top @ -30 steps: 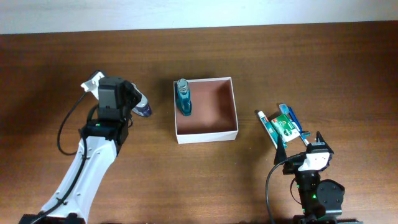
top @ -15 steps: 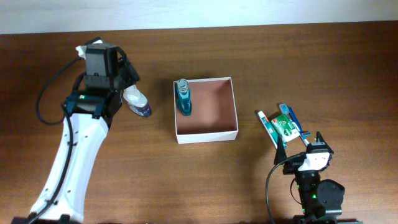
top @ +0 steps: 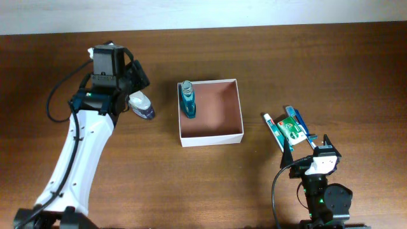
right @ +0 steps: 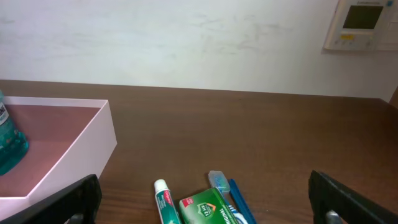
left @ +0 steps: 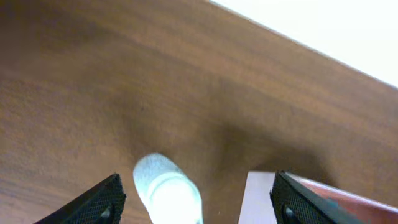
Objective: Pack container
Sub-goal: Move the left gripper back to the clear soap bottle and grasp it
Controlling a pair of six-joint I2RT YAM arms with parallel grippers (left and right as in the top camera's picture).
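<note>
Overhead view: you are looking at the left gripper (top: pixel 132 92) after a pull-back. A second ago it was sitting well above the table near the small white bottle (top: pixel 141 105). Now it is standing behind and above that bottle, and the bottle is lying on the table (top: pixel 305 63) in the same spot as before. Judge from this that the first pick did not take. The bottle is remaining outside the container (top: pixel 210 138), so you are facing a fresh approach before packing can continue.

In the left wrist view the fingers (left: pixel 102 200) are standing well apart, holding nothing. The bottle is showing between them, nearer the left finger, and neither finger is visibly touching it. The container is lying ahead of the hand, just beyond the right finger, apart from the bottle. A teal bottle (top: pixel 187 102) is already standing inside its near corner.

The right gripper (right: pixel 205 199) is waiting with its jaws spread fully, gripping nothing. The toothpaste (right: pixel 163 200) and the green pack (right: pixel 205 208) are lying just ahead of it.
</note>
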